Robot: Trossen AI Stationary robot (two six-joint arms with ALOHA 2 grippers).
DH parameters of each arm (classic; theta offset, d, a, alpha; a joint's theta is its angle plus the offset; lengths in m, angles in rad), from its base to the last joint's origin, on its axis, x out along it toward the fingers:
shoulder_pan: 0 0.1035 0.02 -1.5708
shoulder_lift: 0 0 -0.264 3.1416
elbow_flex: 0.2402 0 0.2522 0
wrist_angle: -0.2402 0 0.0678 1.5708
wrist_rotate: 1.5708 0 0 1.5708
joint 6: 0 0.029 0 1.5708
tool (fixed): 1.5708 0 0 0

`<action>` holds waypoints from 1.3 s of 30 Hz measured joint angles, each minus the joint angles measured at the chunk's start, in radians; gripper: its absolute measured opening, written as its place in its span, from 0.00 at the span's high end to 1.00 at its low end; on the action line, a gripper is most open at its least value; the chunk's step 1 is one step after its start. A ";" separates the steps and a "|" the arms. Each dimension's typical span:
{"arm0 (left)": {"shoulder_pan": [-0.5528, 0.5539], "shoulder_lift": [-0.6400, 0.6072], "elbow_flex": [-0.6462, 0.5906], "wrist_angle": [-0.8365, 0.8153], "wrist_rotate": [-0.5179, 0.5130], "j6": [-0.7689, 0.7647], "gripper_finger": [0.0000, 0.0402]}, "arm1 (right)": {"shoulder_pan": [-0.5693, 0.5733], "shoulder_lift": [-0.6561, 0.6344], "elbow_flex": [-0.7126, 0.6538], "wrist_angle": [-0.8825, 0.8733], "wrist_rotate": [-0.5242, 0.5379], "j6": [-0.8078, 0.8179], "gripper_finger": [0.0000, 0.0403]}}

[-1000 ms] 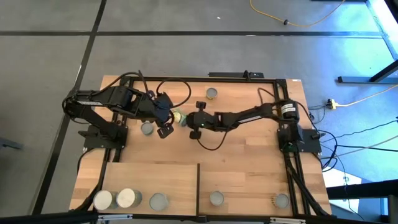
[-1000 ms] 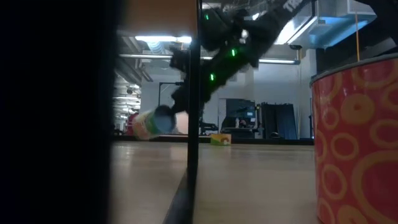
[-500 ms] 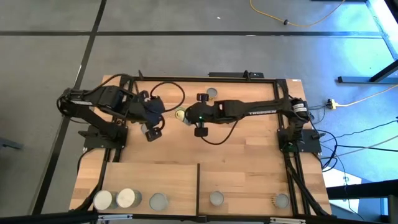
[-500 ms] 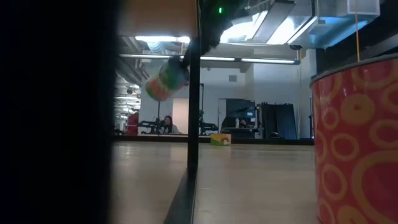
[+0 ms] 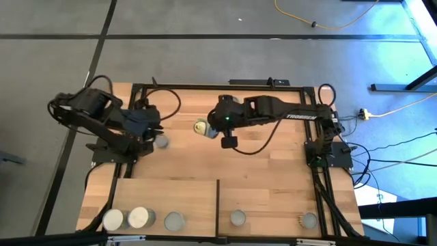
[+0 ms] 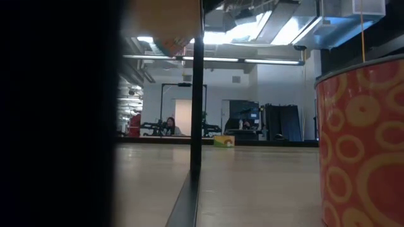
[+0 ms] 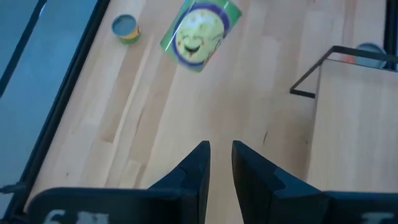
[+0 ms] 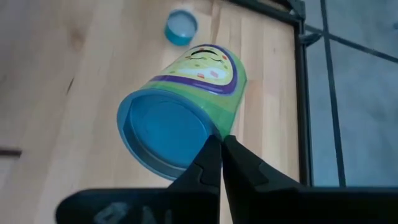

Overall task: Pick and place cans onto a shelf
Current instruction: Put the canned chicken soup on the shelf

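A green can with a purple band and a face print (image 8: 186,106) hangs in the air over the middle of the table. It also shows in the high view (image 5: 200,127) and the left wrist view (image 7: 199,28). My right gripper (image 8: 219,148) is shut on it (image 5: 209,128). My left gripper (image 7: 219,155) is by the table's left side (image 5: 154,130), empty, its fingers a narrow gap apart. A grey-topped can (image 5: 162,141) stands on the table just beside it. Another can (image 7: 126,28) stands near the far edge. The shelf (image 5: 164,195) lies along the near edge. My right gripper pinches the rim of the can's blue end (image 8: 205,138) between its two fingers. The fingers come from the table's right, slanting down. The can is lifted clear of the table and tilted, its blue end toward the wrist camera.
On the shelf stand two whitish-topped cans (image 5: 126,219) and a grey-topped one (image 5: 174,220); one more (image 5: 237,218) and a patterned one (image 5: 308,220) stand on the table right of the black upright divider (image 5: 218,205). In the low view a red can with yellow rings (image 6: 360,145) stands close by.
My right gripper has gone up with the green can, which was low over the table and now hangs high and tilted. My left gripper has drawn back from the can toward the table's left edge.
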 joint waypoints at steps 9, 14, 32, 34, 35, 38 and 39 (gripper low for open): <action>-0.028 -0.028 0.000 -0.035 0.020 0.014 0.85 | 0.062 0.001 0.187 -0.134 -0.070 0.195 0.98; -0.033 -0.032 0.000 -0.034 0.026 0.025 0.85 | 0.113 0.001 0.258 -0.128 -0.117 0.299 0.98; -0.032 -0.032 0.000 -0.034 0.077 0.041 0.85 | 0.260 0.035 0.272 -0.482 -0.018 0.577 0.98; -0.032 -0.032 0.000 -0.034 0.077 0.040 0.85 | 0.256 0.033 0.271 -0.533 0.009 0.619 0.98; -0.032 -0.032 0.000 -0.034 0.077 0.040 0.85 | 0.252 0.031 0.271 -0.524 0.000 0.630 0.98; -0.032 -0.032 0.000 -0.034 0.077 0.040 0.85 | 0.250 0.030 0.271 -0.521 -0.071 0.626 0.98; -0.032 -0.032 0.000 -0.033 0.077 0.040 0.85 | 0.248 0.030 0.264 -0.519 -0.076 0.629 0.98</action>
